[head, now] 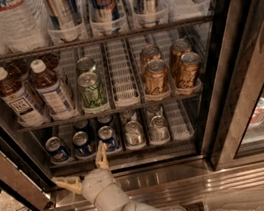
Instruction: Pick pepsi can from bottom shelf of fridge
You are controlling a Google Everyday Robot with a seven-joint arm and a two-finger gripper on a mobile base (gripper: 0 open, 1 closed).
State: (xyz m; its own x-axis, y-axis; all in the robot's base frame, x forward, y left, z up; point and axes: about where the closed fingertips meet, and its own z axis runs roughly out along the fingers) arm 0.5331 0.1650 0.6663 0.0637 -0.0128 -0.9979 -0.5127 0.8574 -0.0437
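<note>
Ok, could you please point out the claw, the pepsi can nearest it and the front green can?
Cream two-finger claw (77, 164), camera view: midway between its open fingertips, before the white wire bottom shelf (180, 119).
Short dark-blue pepsi can (108, 138), camera view: its side.
Green drink can (92, 90), camera view: its label.

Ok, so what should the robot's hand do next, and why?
Probably lift a little and reach forward toward the middle pepsi can. The gripper sits low in front of the fridge base, just below the bottom shelf, with its fingers spread open and holding nothing. The can stands right above it, so it likely has to rise before it can close on it.
</note>
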